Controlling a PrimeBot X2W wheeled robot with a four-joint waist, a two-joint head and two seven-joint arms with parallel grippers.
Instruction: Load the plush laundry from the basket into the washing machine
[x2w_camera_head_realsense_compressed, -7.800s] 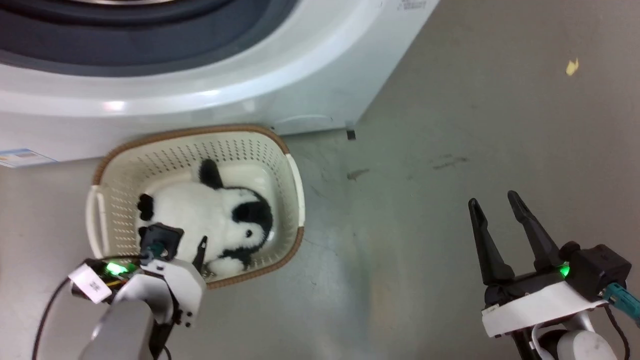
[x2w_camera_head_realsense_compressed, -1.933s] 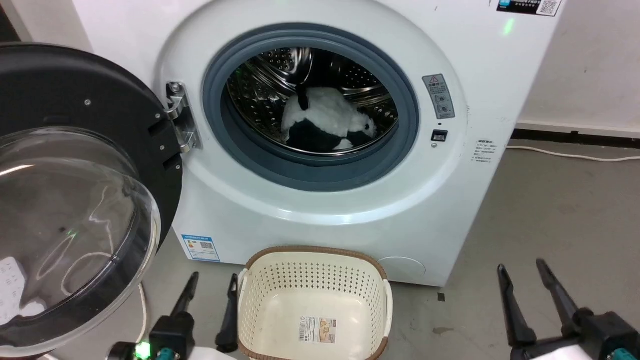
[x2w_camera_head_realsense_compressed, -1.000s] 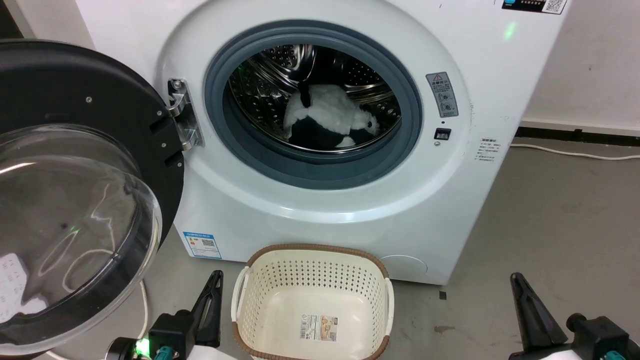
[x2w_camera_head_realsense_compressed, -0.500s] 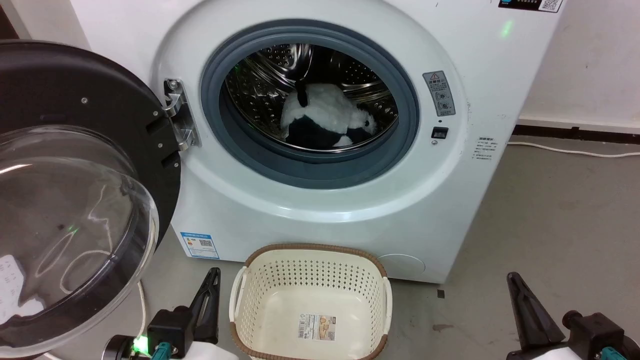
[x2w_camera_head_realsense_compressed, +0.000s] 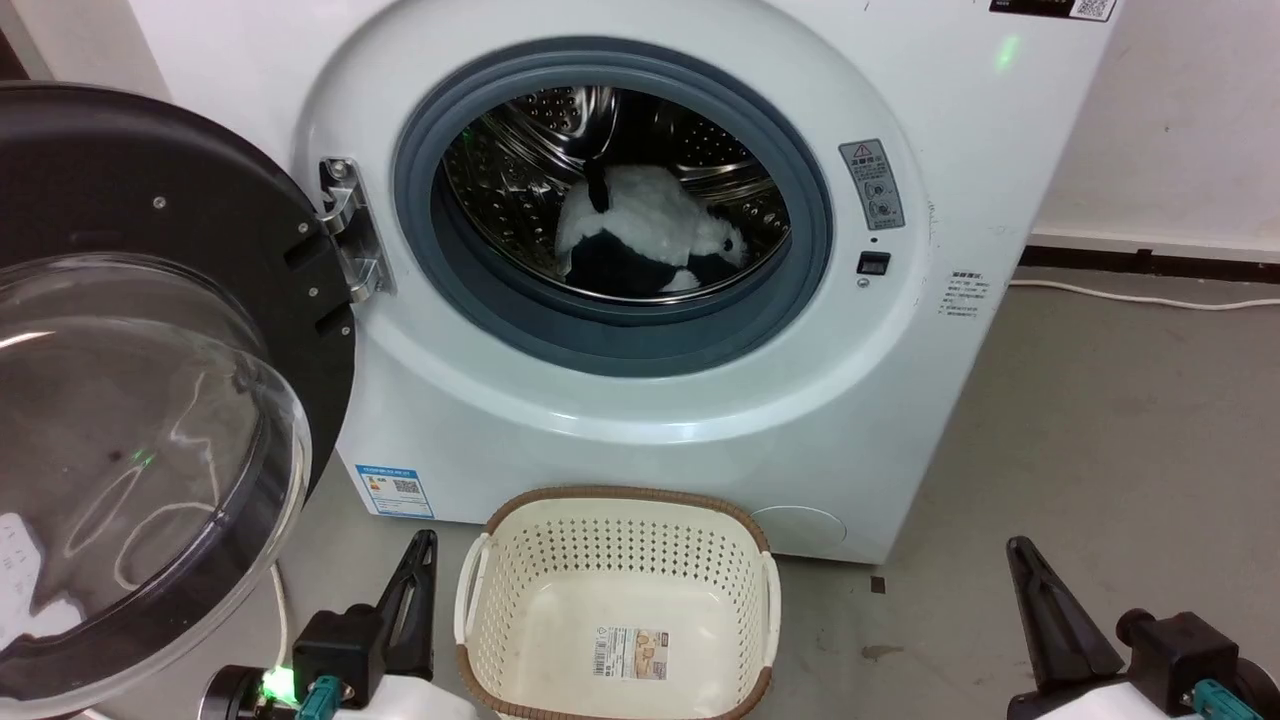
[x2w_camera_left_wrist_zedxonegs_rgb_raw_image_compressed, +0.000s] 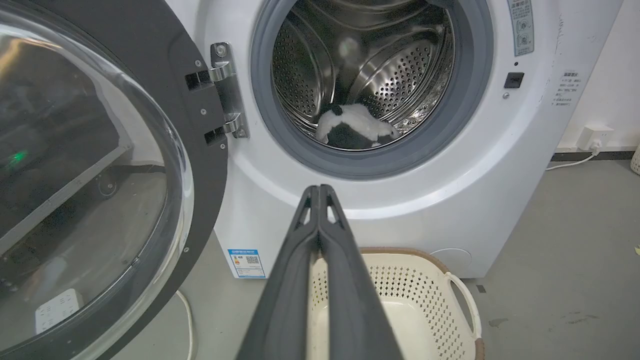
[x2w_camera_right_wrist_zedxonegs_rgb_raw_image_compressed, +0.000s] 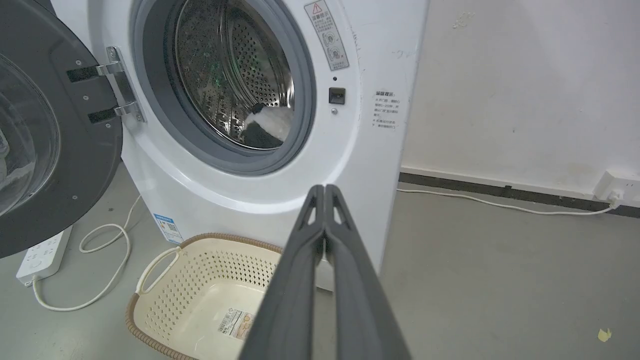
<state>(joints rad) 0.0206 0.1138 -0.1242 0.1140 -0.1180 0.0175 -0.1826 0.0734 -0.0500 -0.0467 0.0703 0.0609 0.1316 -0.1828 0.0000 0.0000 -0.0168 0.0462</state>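
1. Plush laundry (x2w_camera_head_realsense_compressed: 650, 235) lies low in the drum of the washing machine (x2w_camera_head_realsense_compressed: 620, 420), its long axis across the opening and its face end to the right.
2. Basket (x2w_camera_head_realsense_compressed: 620, 497) is on the floor under the opening, with just a label inside.
3. Left claw (x2w_camera_head_realsense_compressed: 420, 560): fingers pressed together, nothing held, just beside the basket. Right claw (x2w_camera_head_realsense_compressed: 1030, 575): same, well off right.
4. Toy sits up and ahead of both claws, nearer the left one. Loading looks done. The open door (x2w_camera_head_realsense_compressed: 150, 200) hangs on the left arm's side.
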